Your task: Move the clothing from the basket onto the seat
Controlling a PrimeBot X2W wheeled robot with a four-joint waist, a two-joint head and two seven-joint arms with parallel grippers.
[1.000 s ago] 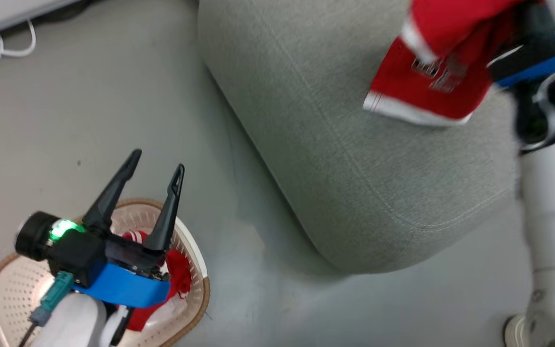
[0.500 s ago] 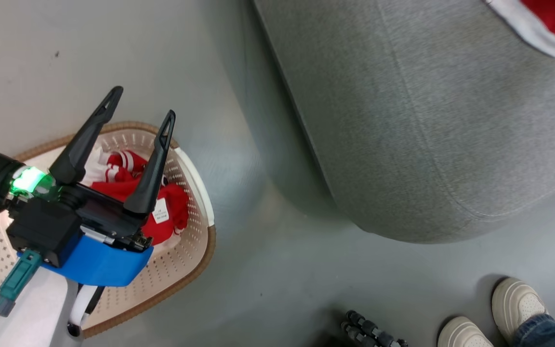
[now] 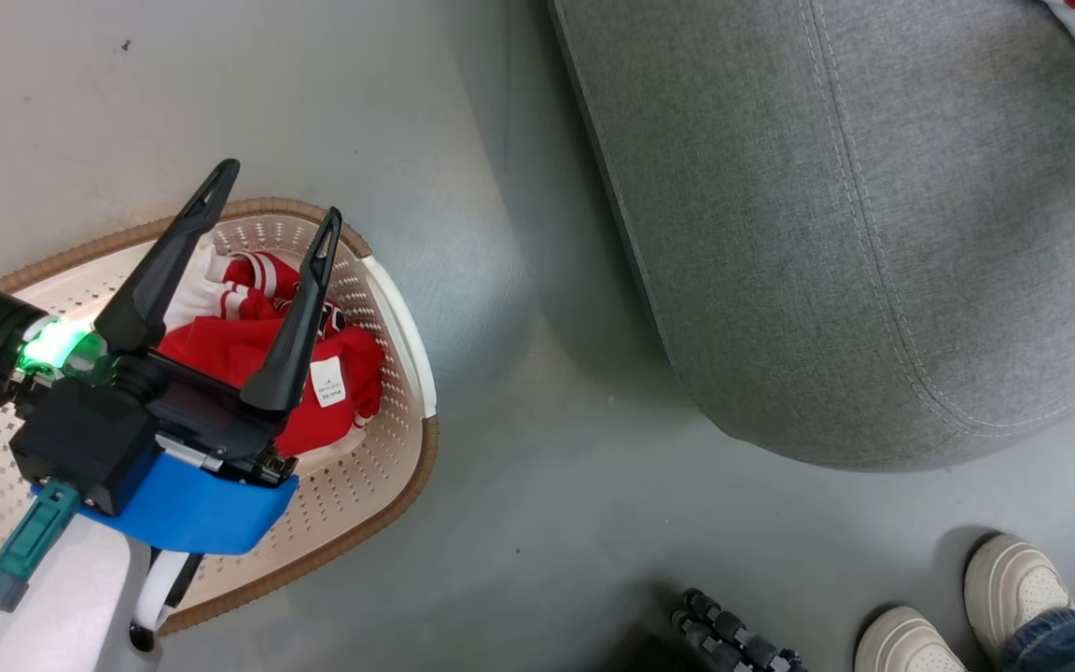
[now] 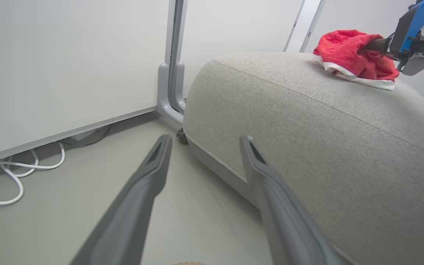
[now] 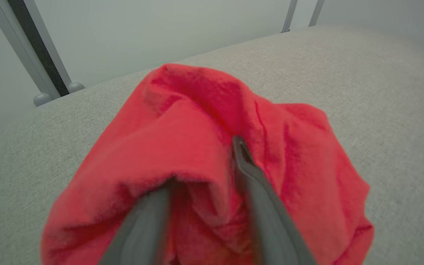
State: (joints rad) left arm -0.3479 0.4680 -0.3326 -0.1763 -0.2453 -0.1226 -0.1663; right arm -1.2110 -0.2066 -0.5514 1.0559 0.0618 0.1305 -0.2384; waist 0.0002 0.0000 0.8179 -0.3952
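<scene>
Crumpled red clothing (image 3: 220, 355), white-striped and tagged, perhaps two garments.

Crumpled red clothing (image 3: 220, 355) fills the cream perforated basket (image 3: 388, 448) beside the grey seat (image 3: 827, 233); another red garment (image 4: 352, 59) lies bunched atop it.

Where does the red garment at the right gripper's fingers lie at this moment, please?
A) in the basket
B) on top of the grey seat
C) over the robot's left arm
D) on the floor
B: in the left wrist view the red garment lies bunched on top of the seat, and the right wrist view shows the seat's grey fabric around it at the right gripper.
</scene>
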